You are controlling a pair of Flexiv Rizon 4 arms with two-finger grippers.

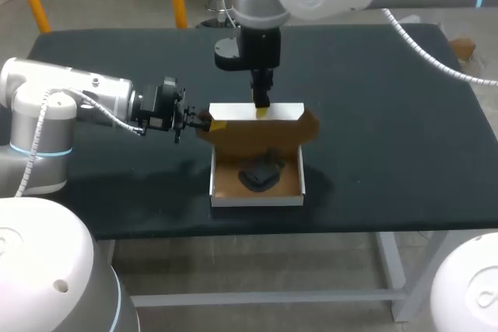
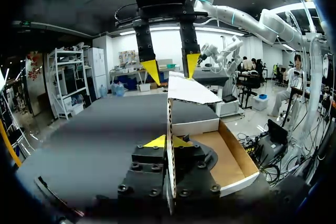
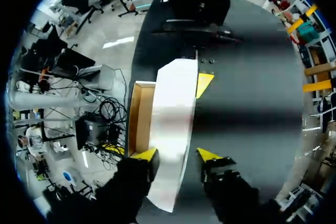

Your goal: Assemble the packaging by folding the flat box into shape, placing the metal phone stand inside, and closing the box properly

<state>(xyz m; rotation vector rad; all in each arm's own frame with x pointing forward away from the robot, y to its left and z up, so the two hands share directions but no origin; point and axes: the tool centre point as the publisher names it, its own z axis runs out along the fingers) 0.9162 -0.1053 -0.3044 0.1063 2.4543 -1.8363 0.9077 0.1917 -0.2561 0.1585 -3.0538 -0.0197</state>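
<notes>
The box has white walls and a brown inside, and stands open near the table's front. The dark metal phone stand lies in it. Its lid stands raised at the back. My left gripper is at the lid's left end, shut on the brown side flap, whose edge runs between the fingers. My right gripper comes down from above onto the lid's top edge. It is open, straddling the white lid with a gap on one side.
The dark table has bare room to the right of and behind the box. The box's front wall is a short way from the table's front edge.
</notes>
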